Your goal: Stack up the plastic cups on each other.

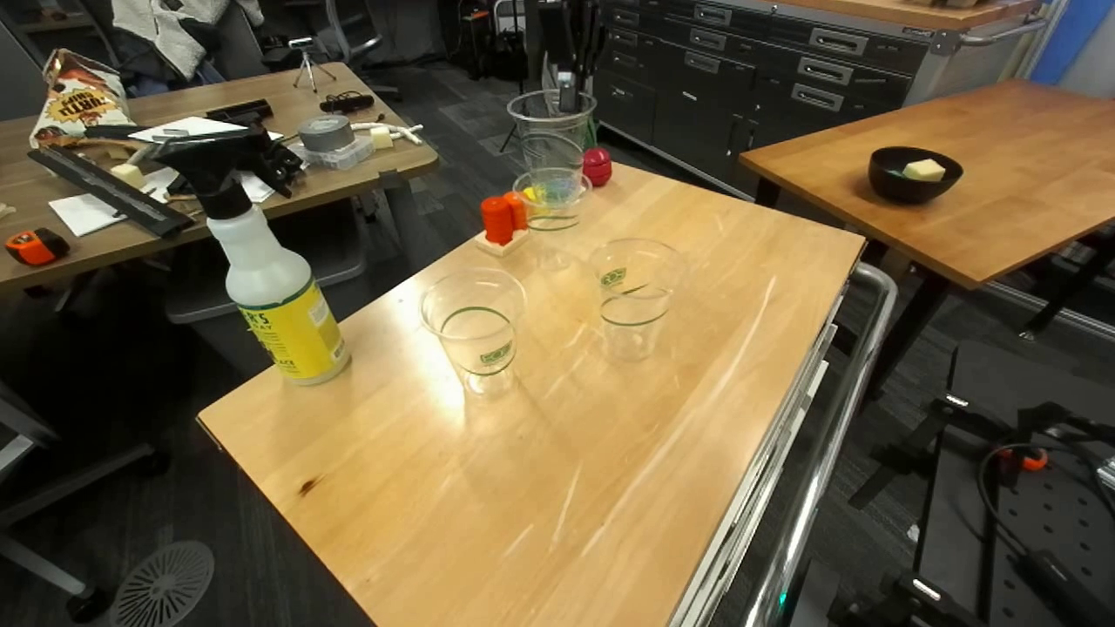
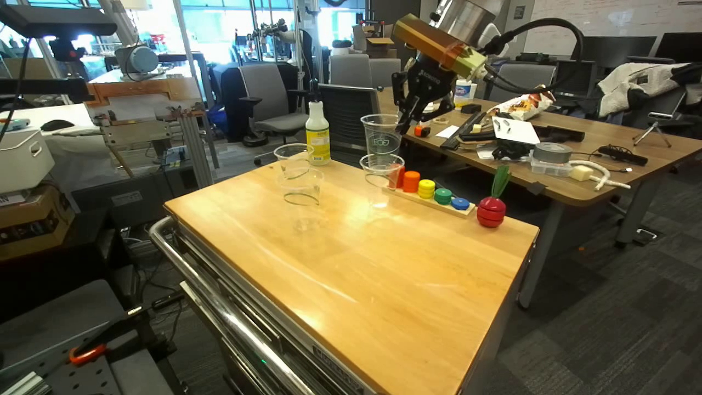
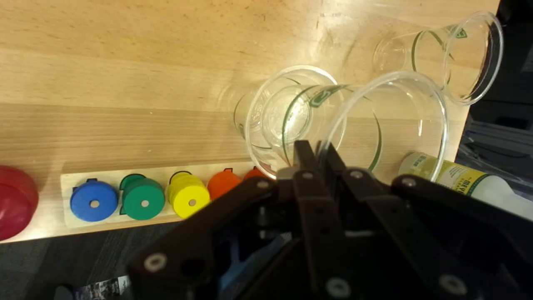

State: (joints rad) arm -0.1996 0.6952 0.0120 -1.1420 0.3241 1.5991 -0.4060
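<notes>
My gripper is shut on the rim of one clear plastic cup. It also shows in both exterior views. The held cup hangs right above a second clear cup standing on the wooden table. The held cup's base is at about the lower cup's rim; I cannot tell whether it is inside. Two more clear cups stand upright apart: one near the spray bottle, another beside it. In the wrist view one standing cup shows at upper right.
A yellow-labelled spray bottle stands at the table edge. A wooden rack of coloured blocks lies close to the lower cup. A red radish-like toy stands past the rack's end.
</notes>
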